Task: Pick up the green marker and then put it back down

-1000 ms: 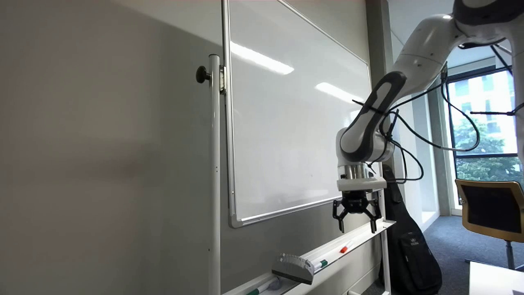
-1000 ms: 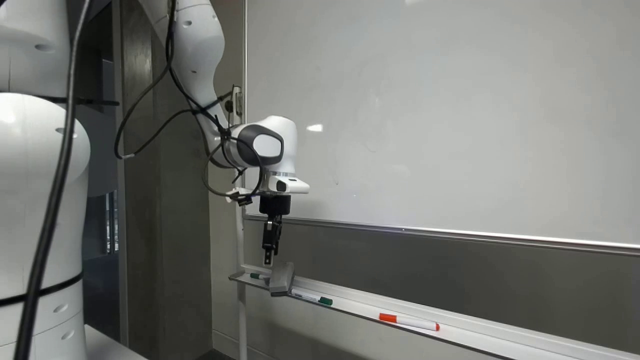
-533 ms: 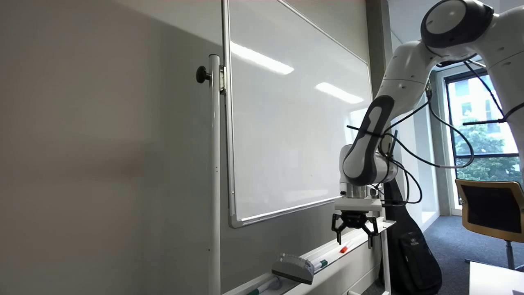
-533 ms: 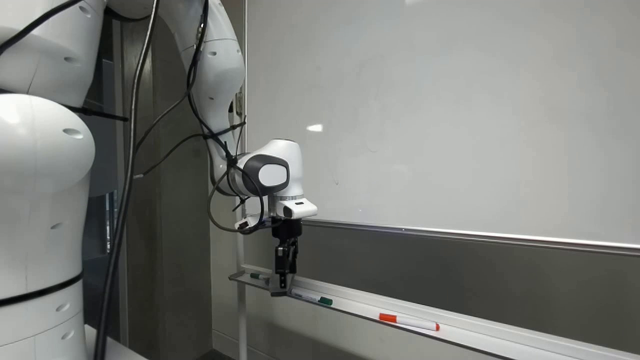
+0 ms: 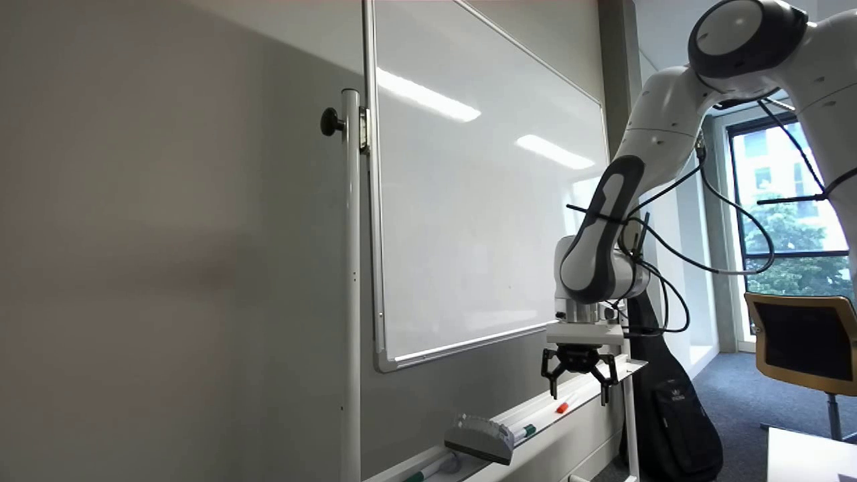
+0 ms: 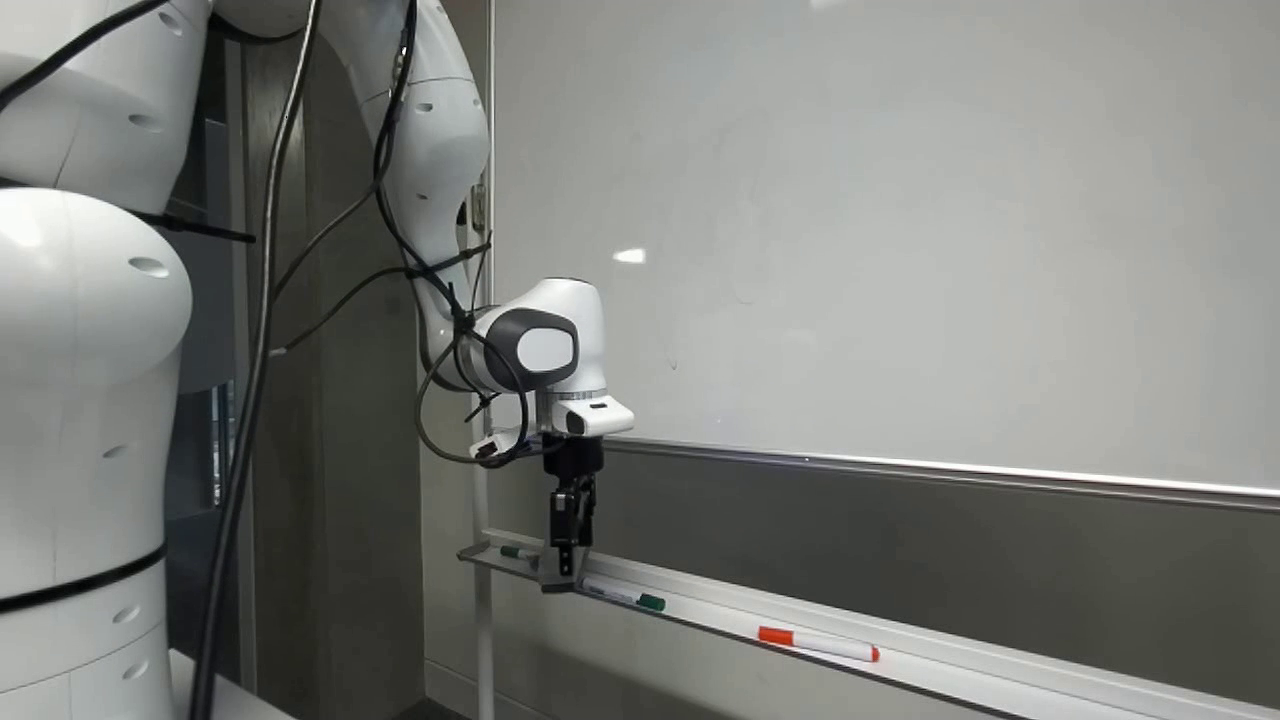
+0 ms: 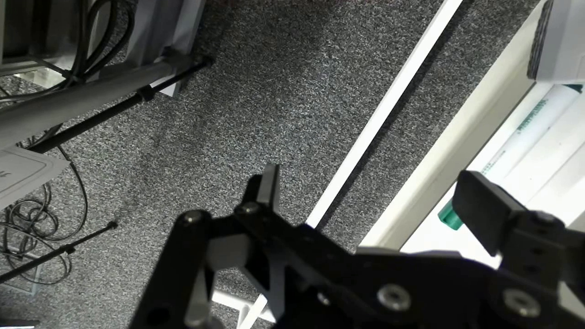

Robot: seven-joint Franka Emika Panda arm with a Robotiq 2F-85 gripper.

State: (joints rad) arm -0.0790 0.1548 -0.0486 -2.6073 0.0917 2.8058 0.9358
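A robot's gripper [image 5: 580, 395] hangs near a whiteboard tray [image 6: 930, 672], its fingers [image 7: 484, 210] parted wide around bare air.
On the tray, a green-capped marker [image 7: 525, 136], partly hidden by one finger in the wrist view, lies beside a gray eraser [image 5: 479, 438]; a second green-capped marker [image 6: 515, 552] lies on the eraser's other side.

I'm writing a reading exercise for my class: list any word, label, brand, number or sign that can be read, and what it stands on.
None can be read clearly.
Black bag in an exterior view: pale lettering, too small to read.
Green marker in the wrist view: green print, too blurred to read.
Sheet of paper: letter-like marks, cut off at that view's edge, unreadable.
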